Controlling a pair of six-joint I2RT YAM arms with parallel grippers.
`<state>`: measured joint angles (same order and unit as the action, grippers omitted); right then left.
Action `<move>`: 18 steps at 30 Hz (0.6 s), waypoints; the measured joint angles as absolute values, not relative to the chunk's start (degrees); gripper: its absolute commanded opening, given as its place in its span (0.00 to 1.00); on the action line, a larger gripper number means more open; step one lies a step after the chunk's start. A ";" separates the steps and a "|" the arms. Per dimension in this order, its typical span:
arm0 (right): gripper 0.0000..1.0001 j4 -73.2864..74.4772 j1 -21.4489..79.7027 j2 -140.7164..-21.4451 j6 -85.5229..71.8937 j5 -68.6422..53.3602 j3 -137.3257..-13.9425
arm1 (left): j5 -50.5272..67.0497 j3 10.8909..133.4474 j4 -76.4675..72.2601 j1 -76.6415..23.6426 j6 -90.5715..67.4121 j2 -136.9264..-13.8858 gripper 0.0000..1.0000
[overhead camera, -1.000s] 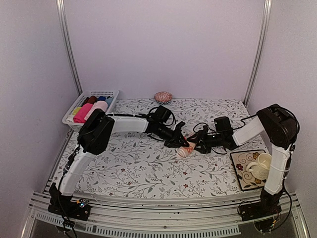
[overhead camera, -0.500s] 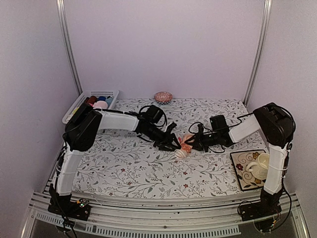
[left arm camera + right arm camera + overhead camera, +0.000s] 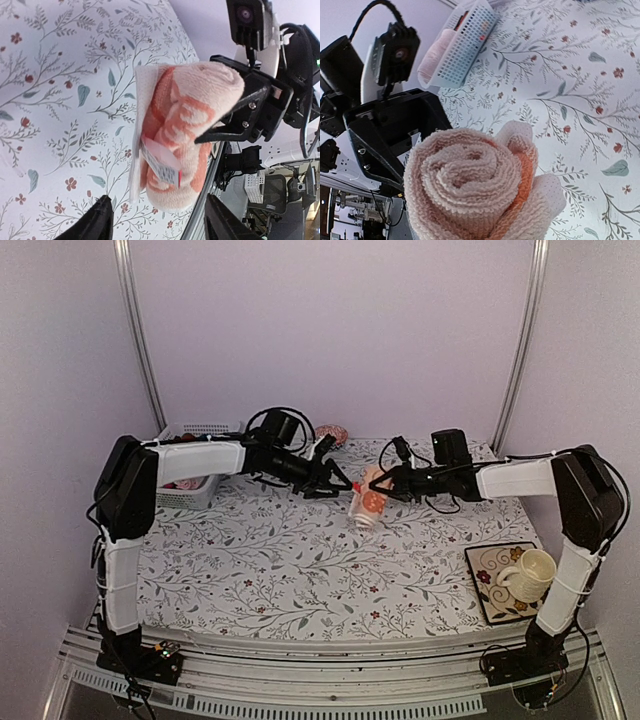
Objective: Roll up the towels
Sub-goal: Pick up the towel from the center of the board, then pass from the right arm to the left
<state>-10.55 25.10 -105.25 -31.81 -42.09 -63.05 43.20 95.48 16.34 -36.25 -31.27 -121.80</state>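
The left arm (image 3: 190, 458) stood up from its base at the near left, bent at a high elbow, and stretched rightward with its forearm roughly level. The left gripper (image 3: 338, 478) pointed toward the other arm, its two fingers (image 3: 100, 225) spread apart and gripping nothing. The right arm (image 3: 520, 480) mirrored this, standing up from the near right and reaching leftward with a level forearm. The right gripper (image 3: 388, 480) had its jaws clamped on one end of a rolled towel (image 3: 368, 505). The two grippers faced each other, near but apart.
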 measured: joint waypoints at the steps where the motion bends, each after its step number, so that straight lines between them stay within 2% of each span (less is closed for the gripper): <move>1: 0.05 -10.26 25.10 -104.62 -30.72 -42.89 -63.88 | 43.59 96.62 16.01 -36.25 -31.18 -122.02 0.65; 9: 0.05 -10.02 25.10 -103.46 -26.06 -50.68 -67.48 | 47.05 104.49 13.34 -36.25 -29.12 -123.83 0.79; 14: 0.06 -9.89 25.10 -103.46 -25.41 -54.70 -68.27 | 50.02 104.75 11.18 -36.25 -28.42 -124.16 0.96; 18: 0.06 -10.96 25.10 -103.46 -25.47 -57.36 -69.47 | 52.03 104.60 9.72 -36.25 -28.01 -125.16 0.97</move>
<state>-10.96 25.10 -103.46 -25.47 -57.36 -69.47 52.03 104.60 9.72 -36.25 -28.01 -125.16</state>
